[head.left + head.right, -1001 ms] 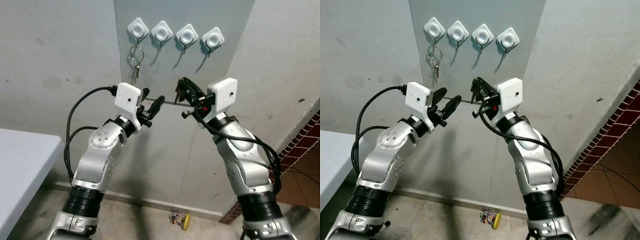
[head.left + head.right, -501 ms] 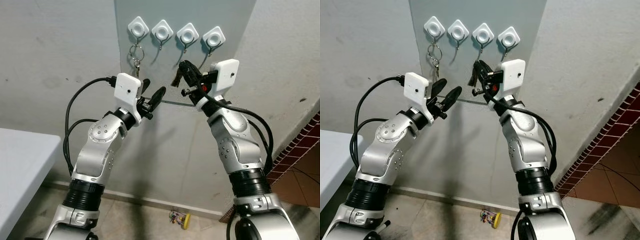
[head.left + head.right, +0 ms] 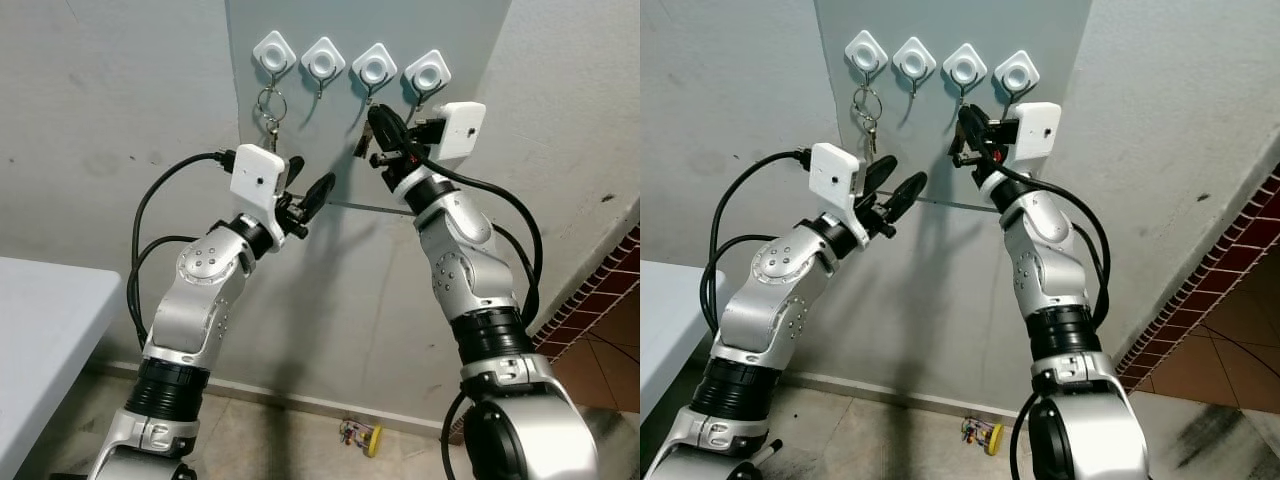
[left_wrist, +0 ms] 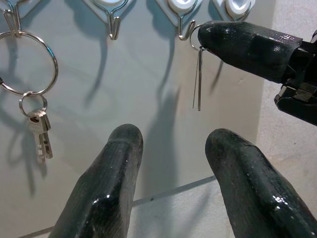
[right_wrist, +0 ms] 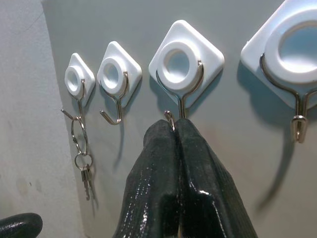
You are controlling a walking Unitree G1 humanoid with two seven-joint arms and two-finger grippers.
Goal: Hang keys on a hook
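Four white hooks (image 3: 349, 66) sit in a row on the grey wall. The right gripper (image 3: 376, 128) is raised to the third hook (image 5: 184, 67) from the left, its jaws pressed together on a small key ring (image 5: 169, 117) just below that hook's metal tip; a thin key (image 4: 198, 79) hangs down from the ring. Another set of keys (image 3: 270, 115) hangs from the leftmost hook. The left gripper (image 3: 305, 190) hovers lower, below the hooks, jaws spread and holding nothing. A worktop (image 3: 40, 320) stands well left of the hooks.
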